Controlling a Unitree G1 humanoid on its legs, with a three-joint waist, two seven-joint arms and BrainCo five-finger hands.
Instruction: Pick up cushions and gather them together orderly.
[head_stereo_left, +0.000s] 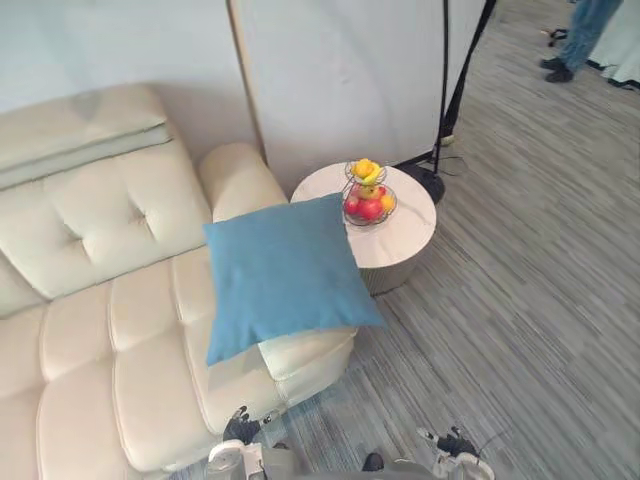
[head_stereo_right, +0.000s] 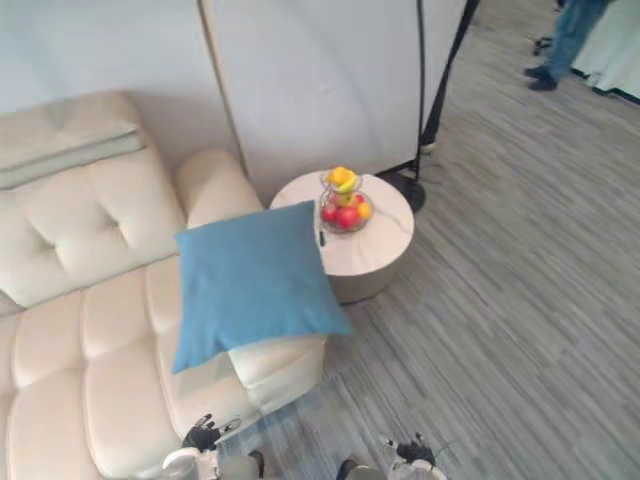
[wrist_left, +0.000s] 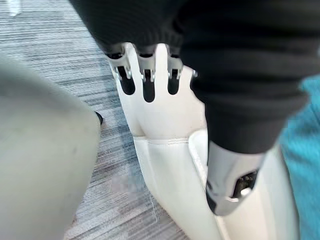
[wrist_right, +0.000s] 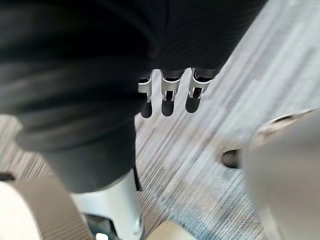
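— Where's the blue cushion (head_stereo_left: 285, 275)?
— On the cream sofa (head_stereo_left: 100, 330), propped against the armrest at the end seat, one corner overhanging the sofa's edge.
— The left hand (head_stereo_left: 240, 428) and the right hand (head_stereo_left: 455, 442)?
— Both low above the carpet, fingers relaxed, grasping nothing.

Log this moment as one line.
phase: pre-grasp | blue cushion: propped on sofa end beside round side table | left hand: low, open, empty | right hand: low, open, empty
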